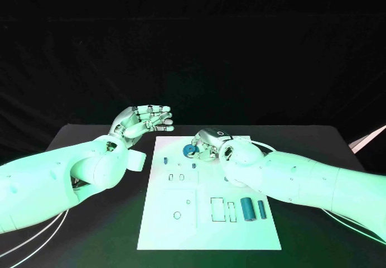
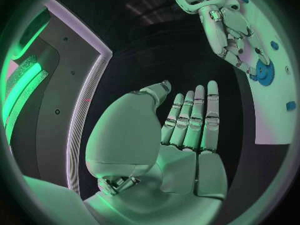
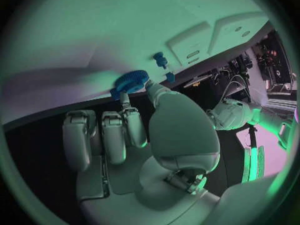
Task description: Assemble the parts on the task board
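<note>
The white task board (image 1: 209, 229) lies in the middle of the black table. My right hand (image 1: 211, 144) is low over its far end and pinches a blue gear (image 1: 191, 149) between thumb and a finger; the right wrist view shows the gear (image 3: 130, 81) at the fingertips, against the board (image 3: 94, 35). Two small blue pegs (image 1: 165, 160) (image 1: 194, 164) stand close by. Two blue cylinders (image 1: 247, 209) (image 1: 261, 209) lie on the board's near right part. My left hand (image 1: 145, 121) is raised beyond the board's far left corner, open and holding nothing, its fingers (image 2: 190, 120) straight.
Outlined slots (image 1: 217, 207) and a small oval hole (image 1: 177, 215) mark the board's near half. Bare black table (image 1: 96, 240) lies left and right of the board. A pale object (image 1: 366, 139) sticks in at the table's far right edge.
</note>
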